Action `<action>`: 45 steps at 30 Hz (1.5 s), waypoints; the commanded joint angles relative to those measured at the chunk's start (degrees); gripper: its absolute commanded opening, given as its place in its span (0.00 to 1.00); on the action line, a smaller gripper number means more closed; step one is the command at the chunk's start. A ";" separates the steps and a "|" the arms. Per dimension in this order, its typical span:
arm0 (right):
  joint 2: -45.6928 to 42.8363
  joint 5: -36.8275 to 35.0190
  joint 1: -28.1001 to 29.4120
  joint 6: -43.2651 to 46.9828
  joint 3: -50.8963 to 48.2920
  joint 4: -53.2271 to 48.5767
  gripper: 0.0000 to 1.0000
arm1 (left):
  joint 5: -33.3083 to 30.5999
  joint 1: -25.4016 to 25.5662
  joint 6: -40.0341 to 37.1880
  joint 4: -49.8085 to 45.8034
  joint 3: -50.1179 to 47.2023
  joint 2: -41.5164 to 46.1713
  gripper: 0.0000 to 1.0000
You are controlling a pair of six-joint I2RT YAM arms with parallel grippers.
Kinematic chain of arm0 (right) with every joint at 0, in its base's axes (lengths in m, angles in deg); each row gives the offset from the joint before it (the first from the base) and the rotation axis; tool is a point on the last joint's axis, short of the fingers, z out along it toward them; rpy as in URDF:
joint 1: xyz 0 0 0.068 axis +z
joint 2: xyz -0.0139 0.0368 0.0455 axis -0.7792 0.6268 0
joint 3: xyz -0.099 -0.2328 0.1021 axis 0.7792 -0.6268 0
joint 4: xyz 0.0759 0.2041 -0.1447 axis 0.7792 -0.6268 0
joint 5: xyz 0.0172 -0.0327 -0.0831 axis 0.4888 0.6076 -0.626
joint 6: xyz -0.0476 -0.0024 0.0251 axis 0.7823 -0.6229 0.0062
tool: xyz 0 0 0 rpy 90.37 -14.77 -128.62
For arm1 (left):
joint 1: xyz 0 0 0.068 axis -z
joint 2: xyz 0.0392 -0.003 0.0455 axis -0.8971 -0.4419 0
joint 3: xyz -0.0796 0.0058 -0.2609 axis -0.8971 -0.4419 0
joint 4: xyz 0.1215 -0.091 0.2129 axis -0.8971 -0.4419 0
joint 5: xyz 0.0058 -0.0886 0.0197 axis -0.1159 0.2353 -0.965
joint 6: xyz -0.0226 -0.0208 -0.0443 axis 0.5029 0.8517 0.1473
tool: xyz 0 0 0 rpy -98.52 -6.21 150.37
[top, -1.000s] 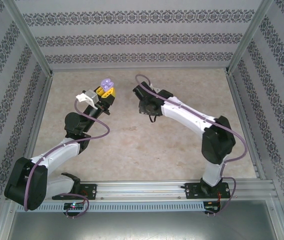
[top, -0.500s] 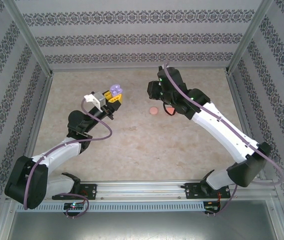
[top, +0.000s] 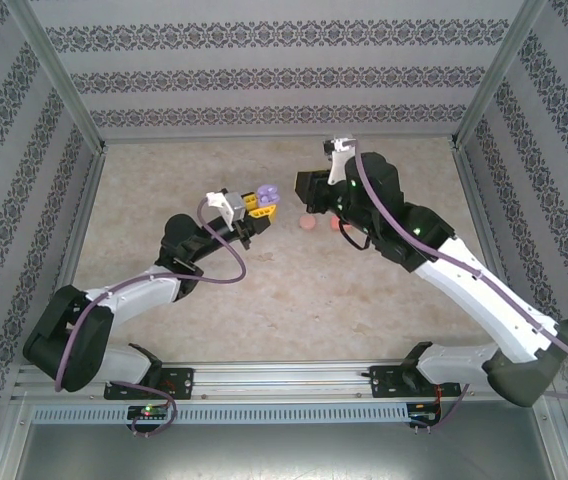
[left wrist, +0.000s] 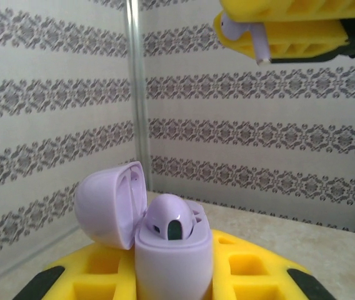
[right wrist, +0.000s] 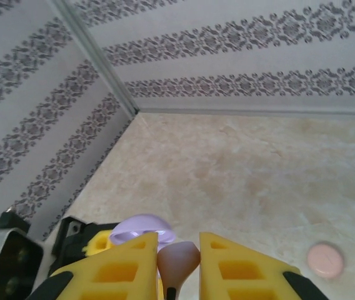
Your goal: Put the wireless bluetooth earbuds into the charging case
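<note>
L gripper [top: 260, 206] is clenched on a small lilac plastic charging case [left wrist: 172, 250], held upright between its yellow waffle-pattern fingers [left wrist: 252, 275], raised off the beige stone-look table [top: 264, 290]. The case's rounded hinged lid [left wrist: 109, 203] is flipped open and leans back to the left in the L wrist view. A lilac dome w/ a dark slot shows inside the case; can't tell whether that's an earbud. R gripper [right wrist: 179, 242] faces it from the right in the top view, close but not touching, w/ a gap between them. Its yellow fingers are pinched on a tiny pale-purple stemmed earbud [right wrist: 177, 261], bulb end outward. In the L wrist view the earbud sits high and to the right of the open case, w/ its stem slanting down. It's still outside the case. On the table by the R gripper lies a flat round pink case [top: 308, 224], closed, and a 2nd pink one [top: 341, 223] is partly hidden by the R arm. Beyond stands the striped patterned back wall [top: 284, 80].
</note>
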 commanded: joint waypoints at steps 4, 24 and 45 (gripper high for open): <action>-6.91 -2.10 1.46 5.83 -6.35 9.32 0.21 | 4.03 2.74 -3.33 0.54 5.22 -2.30 0.00; -6.48 -2.24 2.13 4.59 -11.72 14.79 0.22 | 4.41 5.83 -4.23 -0.23 8.60 -3.93 0.00; -3.89 -2.20 2.14 2.60 -13.81 15.97 0.21 | 4.28 5.88 -4.63 -0.50 8.46 -2.88 0.00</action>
